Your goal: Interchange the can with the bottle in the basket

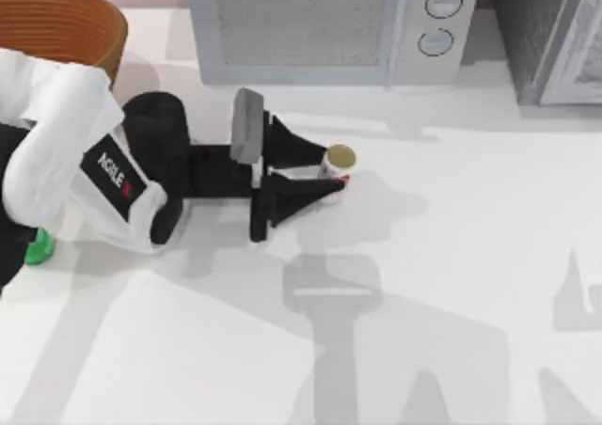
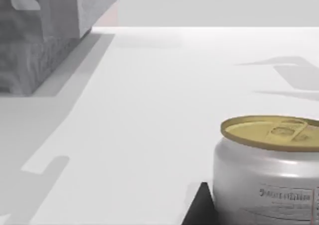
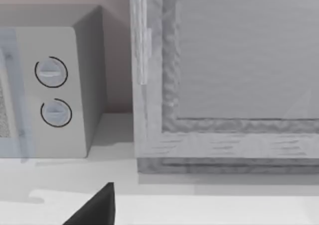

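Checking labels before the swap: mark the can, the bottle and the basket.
can (image 1: 339, 155): top view, on its pale lid.
bottle (image 1: 38, 250): top view, on the green bit showing beside the left arm.
basket (image 1: 85, 21): top view, on its ribbed wall near the rim.

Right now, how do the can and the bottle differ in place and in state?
The can stands upright near the table's middle, before the microwave, while the bottle sits at the far left edge.
The can is plainly seen, gold lid up; the bottle is mostly hidden under the left arm, a green bit showing.
The left pincer reaches around the can; nothing holds the bottle.
Both are outside the basket.
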{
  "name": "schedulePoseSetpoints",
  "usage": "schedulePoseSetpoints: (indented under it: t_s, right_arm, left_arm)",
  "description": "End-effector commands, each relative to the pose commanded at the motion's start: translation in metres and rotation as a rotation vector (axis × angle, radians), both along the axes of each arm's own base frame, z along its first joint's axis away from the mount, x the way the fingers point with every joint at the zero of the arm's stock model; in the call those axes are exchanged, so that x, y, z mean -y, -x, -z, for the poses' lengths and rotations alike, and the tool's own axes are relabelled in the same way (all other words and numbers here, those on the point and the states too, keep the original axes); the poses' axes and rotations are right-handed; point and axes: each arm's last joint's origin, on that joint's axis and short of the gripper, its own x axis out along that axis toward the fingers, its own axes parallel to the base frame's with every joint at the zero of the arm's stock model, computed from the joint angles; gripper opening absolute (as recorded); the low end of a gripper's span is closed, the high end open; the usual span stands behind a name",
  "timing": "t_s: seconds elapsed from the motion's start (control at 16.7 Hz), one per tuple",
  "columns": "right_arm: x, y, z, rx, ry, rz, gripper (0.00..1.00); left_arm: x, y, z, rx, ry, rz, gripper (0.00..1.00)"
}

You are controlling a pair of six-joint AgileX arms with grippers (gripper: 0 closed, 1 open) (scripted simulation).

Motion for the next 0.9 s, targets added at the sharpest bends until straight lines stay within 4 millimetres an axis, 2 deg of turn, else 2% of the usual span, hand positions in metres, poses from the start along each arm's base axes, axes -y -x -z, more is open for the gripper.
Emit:
schedulePoseSetpoints:
  t_s: [0.36, 0.9]
  right_arm:
    - [0.0000, 0.0000, 0.0000, 0.000, 0.000, 0.000, 1.00]
    - [0.0000, 0.0000, 0.0000, 0.000, 0.000, 0.000, 1.00]
  left_arm:
    - [0.0000, 0.0000, 0.0000, 0.000, 0.000, 0.000, 0.98]
    - [-0.0016, -0.0006, 0.0000, 0.000, 0.000, -0.004, 1.00]
